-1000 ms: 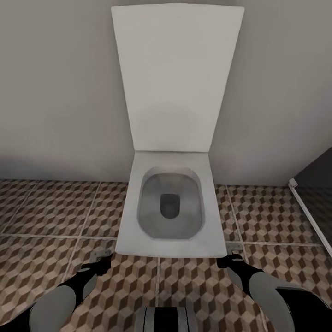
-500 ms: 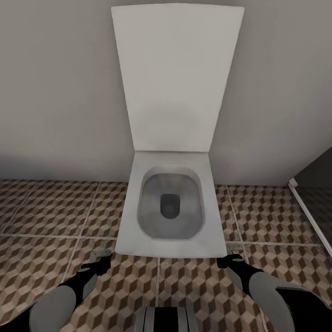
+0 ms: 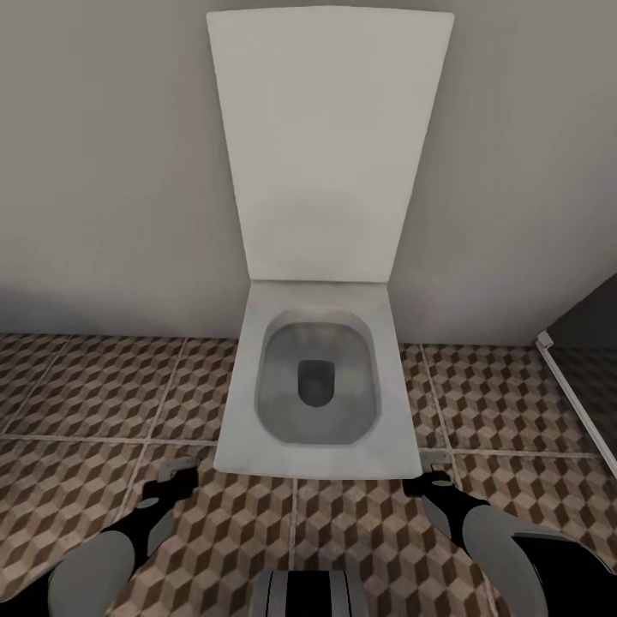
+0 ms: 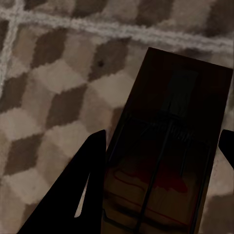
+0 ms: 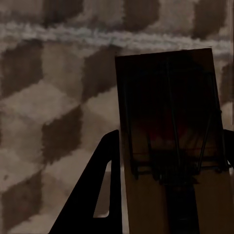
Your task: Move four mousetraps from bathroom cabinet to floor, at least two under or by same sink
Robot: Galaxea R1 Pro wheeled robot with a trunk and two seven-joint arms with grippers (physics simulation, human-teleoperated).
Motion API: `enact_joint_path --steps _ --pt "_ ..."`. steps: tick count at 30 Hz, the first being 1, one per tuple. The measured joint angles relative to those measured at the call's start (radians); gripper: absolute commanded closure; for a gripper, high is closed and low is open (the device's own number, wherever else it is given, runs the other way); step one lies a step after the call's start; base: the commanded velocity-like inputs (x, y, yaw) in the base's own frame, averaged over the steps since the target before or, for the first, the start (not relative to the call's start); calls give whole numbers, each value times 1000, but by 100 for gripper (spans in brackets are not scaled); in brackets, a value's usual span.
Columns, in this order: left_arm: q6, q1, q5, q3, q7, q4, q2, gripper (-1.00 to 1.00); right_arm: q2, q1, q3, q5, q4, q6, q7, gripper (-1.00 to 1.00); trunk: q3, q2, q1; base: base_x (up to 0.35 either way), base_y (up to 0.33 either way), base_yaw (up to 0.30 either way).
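Brown, beige and cream cube-patterned tiles with pale grout lines make up the bathroom floor (image 3: 94, 394) in front of me. On it, against a plain grey wall (image 3: 103, 154), stands a white rectangular toilet (image 3: 313, 386) with its lid raised.

My left gripper (image 3: 178, 476) hangs low over the tiles, just off the toilet's near left corner. In the left wrist view a flat dark-brown wooden mousetrap with a thin wire frame (image 4: 168, 156) lies between the gripper's (image 4: 163, 161) two black fingers (image 4: 83, 190); the fingers sit against its long edges, so the gripper is closed on it. The floor (image 4: 53, 97) lies close beneath.

My right gripper (image 3: 433, 482) hangs near the toilet's near right corner. In the right wrist view a second flat brown wooden mousetrap with wire parts (image 5: 170, 136) sits between that gripper's (image 5: 168, 185) fingers (image 5: 100, 195), held the same way above the patterned floor (image 5: 53, 112).

At the right edge of the head view a thin white frame edge (image 3: 576, 403) runs across the tiles beside a dark grey panel (image 3: 591, 317).
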Motion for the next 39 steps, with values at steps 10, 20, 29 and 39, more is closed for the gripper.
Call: enact_joint_path --steps 10,20,29,39 --pt "1 0 -1 2 2 0 11 100 8 0 -1 -1 1 -20 -3 100 0 0 0 0 0 0" --pt "75 0 0 2 2 1 14 100 14 1 -3 -9 1 -17 -4 100 0 0 0 0 0 0" --pt "71 0 2 4 2 0 17 100 13 2 -3 -12 1 -18 -5 100 0 0 0 0 0 0" --pt "66 0 2 4 2 1 15 100 11 3 -3 -11 1 -7 -5 100 0 0 0 0 0 0"
